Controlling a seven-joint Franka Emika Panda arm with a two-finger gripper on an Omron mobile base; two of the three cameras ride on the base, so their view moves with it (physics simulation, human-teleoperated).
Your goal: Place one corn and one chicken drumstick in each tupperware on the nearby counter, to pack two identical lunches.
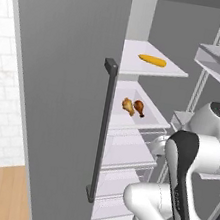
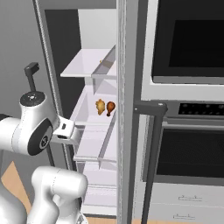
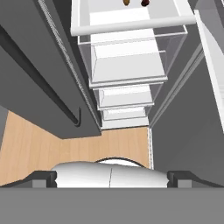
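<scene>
Corn (image 1: 152,60) lies on its side on an upper white fridge shelf (image 1: 165,71), long axis running left-right, nothing touching it. In the right base view the corn is just a sliver (image 2: 101,61) past the door edge.

Two drumsticks sit one shelf down in a white tray (image 1: 151,120): pale one (image 1: 128,105) on the left, browner one (image 1: 139,108) on the right, just beside each other, maybe touching. Same pair in the right base view, pale (image 2: 100,106) and brown (image 2: 110,107). Hand view catches their tips at the top edge, (image 3: 126,2) and (image 3: 145,2), above the tray's front rim (image 3: 131,26).

Clear drawers (image 3: 127,61) are stacked below the tray. Fridge door (image 1: 60,88) is open, its dark vertical handle (image 1: 100,130) facing the camera. Oven (image 2: 188,39) sits right of the fridge.

Pincer (image 3: 112,178): jaws wide apart, holding nothing, at about the drumstick tray's height in front of the fridge and aimed down over the wooden floor (image 3: 39,144). Well apart from corn and drumsticks.
</scene>
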